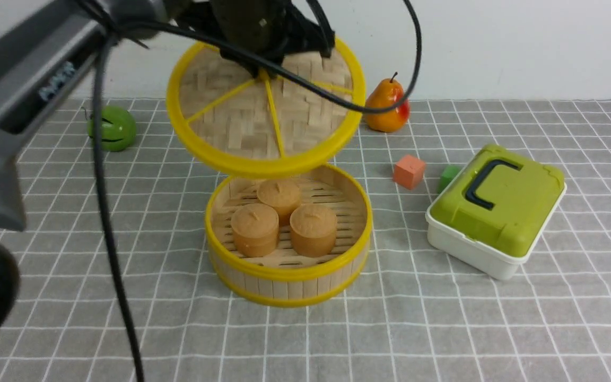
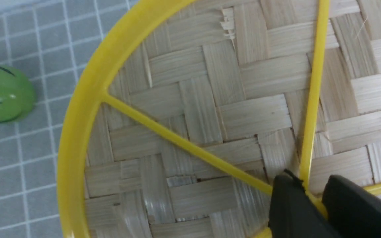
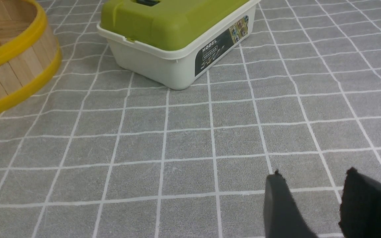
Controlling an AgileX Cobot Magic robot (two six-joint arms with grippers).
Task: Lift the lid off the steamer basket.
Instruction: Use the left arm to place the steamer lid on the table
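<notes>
When judged across the grey gridded cloth (image 1: 475,329), looks mostly done: lid (image 1: 305,127) off, tilted in the air above the rear of the steamer basket (image 1: 287,289), with three brown buns (image 1: 255,228) uncovered inside. Clamped at the lid's centre with the left gripper (image 2: 309,195); fingertips apart on the right gripper (image 3: 313,172). Probably left to do: carry aside, set down, release.

From between my arms, the front view looks forward and down over the round, yellow-rimmed bamboo steamer basket (image 1: 288,274). My left wrist view sits close above the yellow-rimmed woven bamboo lid (image 2: 197,119), which the front view shares; my right looks low across the grey, white-gridded cloth (image 3: 190,142), sharing the basket with the front.
</notes>
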